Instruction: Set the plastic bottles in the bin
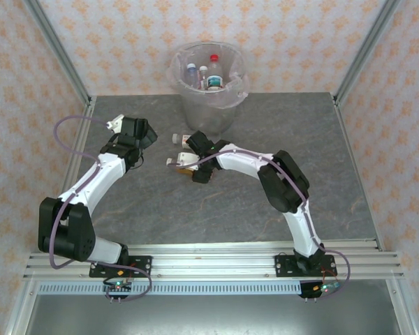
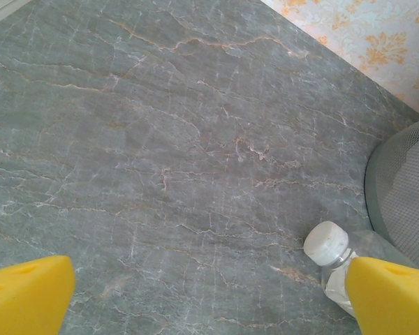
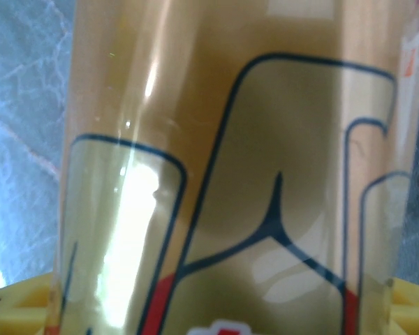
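Amber bottle (image 3: 216,174) fills right pincer (image 3: 209,310), seemingly gripped; left pincer (image 2: 209,296) open. I'd lift straight, clear bin (image 1: 208,112) rim.

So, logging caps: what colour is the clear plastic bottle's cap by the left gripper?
A white cap, clearest in left wrist view.

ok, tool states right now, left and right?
Left tool: open, holding nothing.
Right tool: closed on an amber-label bottle.
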`<state>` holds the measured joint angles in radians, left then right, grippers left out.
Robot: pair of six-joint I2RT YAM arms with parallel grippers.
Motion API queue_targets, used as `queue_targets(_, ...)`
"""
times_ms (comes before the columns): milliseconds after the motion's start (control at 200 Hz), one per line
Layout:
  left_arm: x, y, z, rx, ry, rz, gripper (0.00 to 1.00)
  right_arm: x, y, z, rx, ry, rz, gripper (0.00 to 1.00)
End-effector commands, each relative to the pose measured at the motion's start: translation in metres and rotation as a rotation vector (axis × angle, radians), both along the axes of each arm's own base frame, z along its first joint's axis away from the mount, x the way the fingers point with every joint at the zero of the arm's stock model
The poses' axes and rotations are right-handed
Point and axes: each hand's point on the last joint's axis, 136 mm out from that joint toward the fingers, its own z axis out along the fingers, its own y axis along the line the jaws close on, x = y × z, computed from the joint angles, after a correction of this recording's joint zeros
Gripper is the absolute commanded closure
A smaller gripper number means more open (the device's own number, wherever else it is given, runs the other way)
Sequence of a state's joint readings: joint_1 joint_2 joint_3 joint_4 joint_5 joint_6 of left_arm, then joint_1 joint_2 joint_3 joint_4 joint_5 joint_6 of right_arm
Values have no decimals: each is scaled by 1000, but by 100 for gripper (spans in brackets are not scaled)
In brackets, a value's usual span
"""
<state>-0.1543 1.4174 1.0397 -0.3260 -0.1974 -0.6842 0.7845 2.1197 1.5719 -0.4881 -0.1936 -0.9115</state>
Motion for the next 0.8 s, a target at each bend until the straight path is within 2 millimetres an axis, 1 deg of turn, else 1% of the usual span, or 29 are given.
queue_targets(0,-1,4,4,1,11,18,0,8,-1,46,79,-99,-49,56)
queue_targets(115,-2,5,5,7,13,16,0,8,-4,68,135,-144,-71,57)
queue_targets(190,-1,5,6,8,12,12,0,8,-3,85,209,-153,-85,57)
queue_targets(385,0,4,10,1,-3,9,0,18,-11,126,400,-175,-164,59)
queue_targets(520,-2,4,9,3,2,9,0,25,-21,168,550,-209,-213,59)
queue_targets(726,-2,3,6,-3,6,5,0,42,-39,250,830,-301,-253,60)
queue_targets(796,-2,3,6,-4,8,5,0,45,-42,273,903,-330,-236,61)
